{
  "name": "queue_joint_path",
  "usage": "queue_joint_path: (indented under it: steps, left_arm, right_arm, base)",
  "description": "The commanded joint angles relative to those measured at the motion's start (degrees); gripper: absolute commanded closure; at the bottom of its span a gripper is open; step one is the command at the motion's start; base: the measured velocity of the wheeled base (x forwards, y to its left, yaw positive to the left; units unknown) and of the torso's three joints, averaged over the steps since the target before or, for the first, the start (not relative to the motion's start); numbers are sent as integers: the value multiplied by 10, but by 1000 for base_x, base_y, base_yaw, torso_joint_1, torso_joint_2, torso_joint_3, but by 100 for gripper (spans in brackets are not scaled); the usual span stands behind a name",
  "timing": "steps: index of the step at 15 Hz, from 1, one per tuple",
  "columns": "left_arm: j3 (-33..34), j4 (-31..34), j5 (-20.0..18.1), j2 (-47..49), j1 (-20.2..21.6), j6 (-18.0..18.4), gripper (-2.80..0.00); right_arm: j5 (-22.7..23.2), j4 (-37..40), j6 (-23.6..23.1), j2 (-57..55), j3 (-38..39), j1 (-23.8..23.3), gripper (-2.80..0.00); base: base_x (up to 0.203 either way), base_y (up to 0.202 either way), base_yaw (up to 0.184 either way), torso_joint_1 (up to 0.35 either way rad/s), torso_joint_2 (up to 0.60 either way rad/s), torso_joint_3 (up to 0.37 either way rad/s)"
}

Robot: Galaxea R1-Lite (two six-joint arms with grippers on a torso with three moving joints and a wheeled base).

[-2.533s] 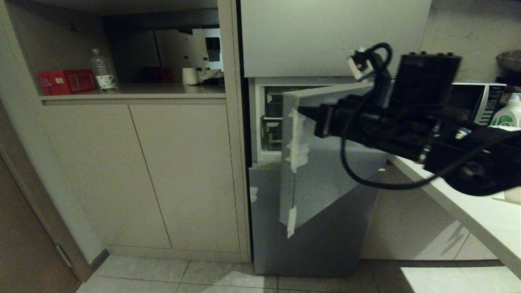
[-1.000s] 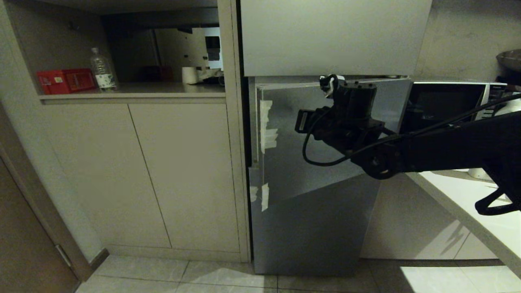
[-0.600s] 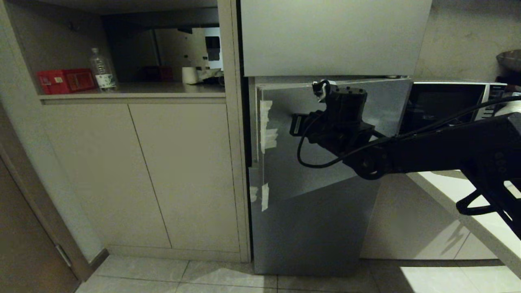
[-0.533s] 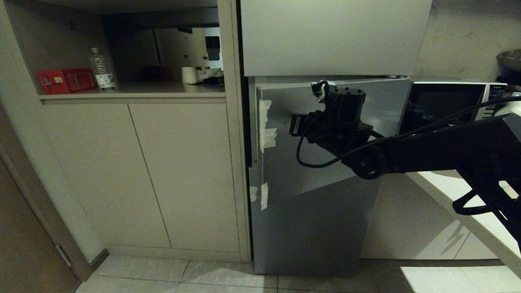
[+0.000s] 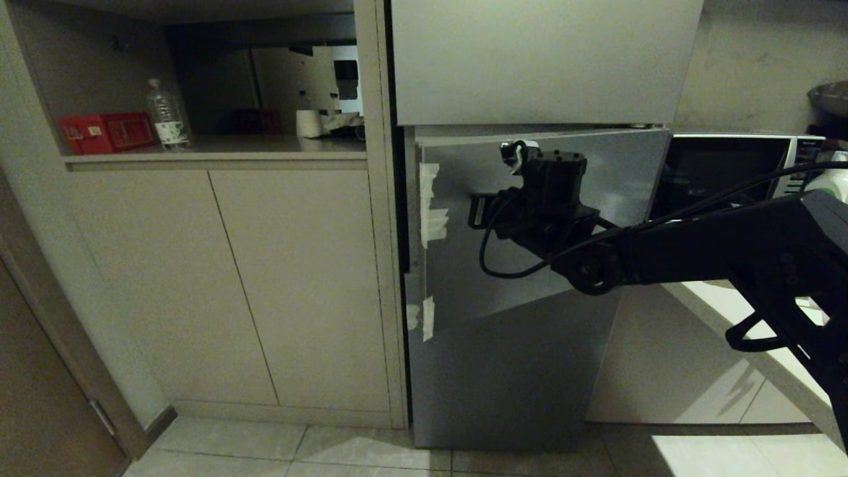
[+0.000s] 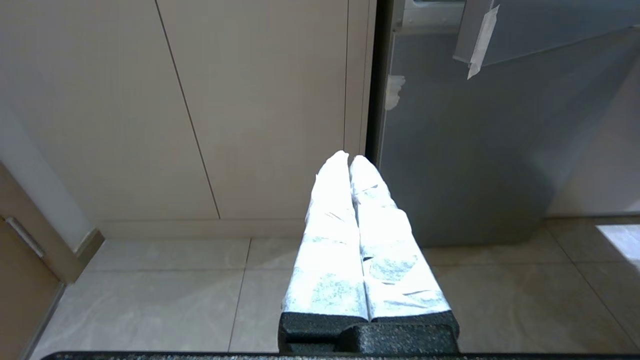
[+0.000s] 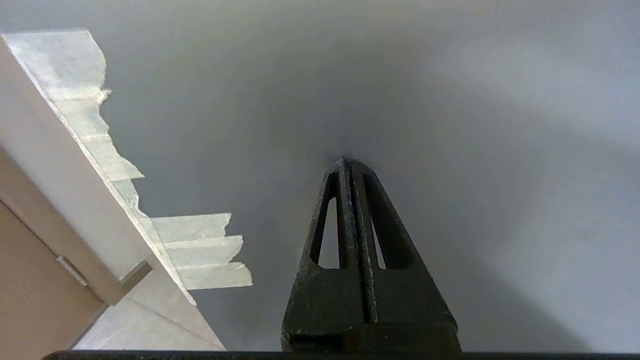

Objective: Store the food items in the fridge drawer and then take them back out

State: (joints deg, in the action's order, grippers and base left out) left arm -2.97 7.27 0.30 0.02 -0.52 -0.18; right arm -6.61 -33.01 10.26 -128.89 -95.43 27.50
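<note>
Grey metal fridge door (image 5: 530, 291) is nearly shut, pressed by the black right gripper (image 7: 348, 162), fingers closed and empty. Left gripper (image 6: 348, 156) is parked low, white-wrapped fingers closed. Food items and fridge drawer are not visible; remaining task progress cannot be judged.

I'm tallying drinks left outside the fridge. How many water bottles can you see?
1. A clear water bottle stands on the open shelf above the cabinet doors, beside a red box. Others may be hidden in the dark back of the shelf.
</note>
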Motion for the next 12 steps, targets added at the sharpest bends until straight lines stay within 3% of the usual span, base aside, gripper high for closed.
queue_joint_path:
  steps: [1, 6, 12]
  left_arm:
    - [0, 0, 0, 0, 0, 0, 0]
    - [0, 0, 0, -1, 0, -2, 0]
    - [0, 0, 0, -1, 0, -2, 0]
  right_arm:
    - [-1, -2, -7, -4, -3, 0, 0]
    - [-1, -6, -7, -6, -3, 0, 0]
    - [-11, -8, -4, -36, -53, 0, 0]
  base:
    - [127, 0, 1, -12, 2, 5]
    - [183, 0, -1, 8, 3, 3]
    - [10, 0, 0, 3, 0, 0]
